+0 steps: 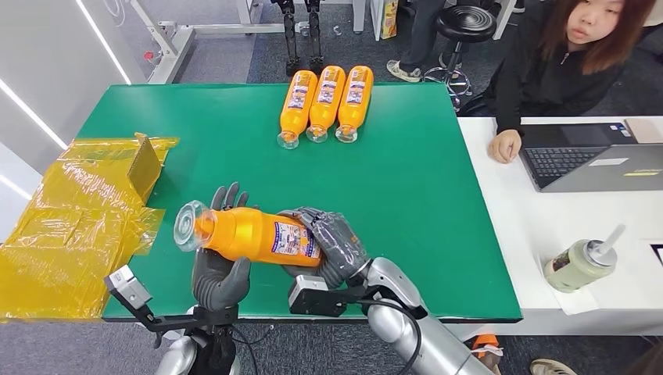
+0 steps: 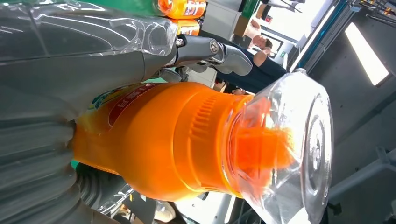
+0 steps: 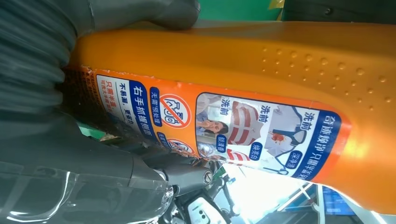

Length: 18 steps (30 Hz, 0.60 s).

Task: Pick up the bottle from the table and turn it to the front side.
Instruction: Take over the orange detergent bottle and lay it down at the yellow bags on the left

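Observation:
An orange bottle [image 1: 254,234] with a clear cap [image 1: 188,225] lies on its side in the air above the near edge of the green table [image 1: 422,195]. My right hand [image 1: 335,244] grips its base end. My left hand [image 1: 221,273] is under the neck end with fingers spread behind it, cradling it. The bottle's blue and white label [image 1: 293,239] faces up toward the head camera. The left wrist view has the bottle [image 2: 173,140] and its cap [image 2: 289,149] close up. In the right wrist view the label [image 3: 243,126] is pressed against my right hand [image 3: 70,154].
Three more orange bottles [image 1: 324,101] lie side by side at the table's far middle. Yellow wrapped cardboard [image 1: 78,211] covers the left end. A person [image 1: 571,62] sits at a white desk on the right with a laptop [image 1: 594,156] and a cup [image 1: 582,264].

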### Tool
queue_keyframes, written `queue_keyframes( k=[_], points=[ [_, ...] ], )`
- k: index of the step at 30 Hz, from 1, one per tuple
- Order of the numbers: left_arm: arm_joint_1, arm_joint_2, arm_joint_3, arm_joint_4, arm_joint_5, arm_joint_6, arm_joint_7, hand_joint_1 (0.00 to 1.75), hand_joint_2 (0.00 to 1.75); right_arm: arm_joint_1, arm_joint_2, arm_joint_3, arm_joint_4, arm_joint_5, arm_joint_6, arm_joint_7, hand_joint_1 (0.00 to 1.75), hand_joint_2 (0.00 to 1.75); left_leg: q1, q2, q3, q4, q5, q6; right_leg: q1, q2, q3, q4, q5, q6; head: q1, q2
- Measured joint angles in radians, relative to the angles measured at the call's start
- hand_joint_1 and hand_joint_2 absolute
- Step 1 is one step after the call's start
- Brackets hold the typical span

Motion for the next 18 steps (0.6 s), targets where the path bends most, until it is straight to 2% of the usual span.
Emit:
queue_keyframes(
  k=[13,14,17,18],
  points=[
    [-0.005,0.014,0.008,0.004,-0.036,0.059,-0.034,0.0,1.75,-0.004,0.003,0.08,0.026,-0.019,0.021,-0.012,1.69,1.75,0.0,0.0,0.0,0.0,0.0,0.0,0.0,0.0,0.0,0.0,0.0,0.0,0.0,0.0],
    [-0.005,0.015,0.008,0.004,-0.036,0.059,-0.035,0.27,1.75,-0.004,0.003,0.082,0.027,-0.019,0.021,-0.012,1.68,1.75,0.0,0.0,0.0,0.0,0.0,0.0,0.0,0.0,0.0,0.0,0.0,0.0,0.0,0.0],
    [-0.005,0.017,0.011,0.004,-0.036,0.061,-0.036,1.58,1.75,-0.006,0.003,0.088,0.032,-0.019,0.021,-0.012,1.68,1.75,0.0,0.0,0.0,0.0,0.0,0.0,0.0,0.0,0.0,0.0,0.0,0.0,0.0,0.0],
    [-0.005,0.017,0.011,0.004,-0.037,0.063,-0.037,1.75,1.75,-0.006,0.004,0.089,0.033,-0.019,0.021,-0.012,1.68,1.75,0.0,0.0,0.0,0.0,0.0,0.0,0.0,0.0,0.0,0.0,0.0,0.0,0.0,0.0]
  ],
)
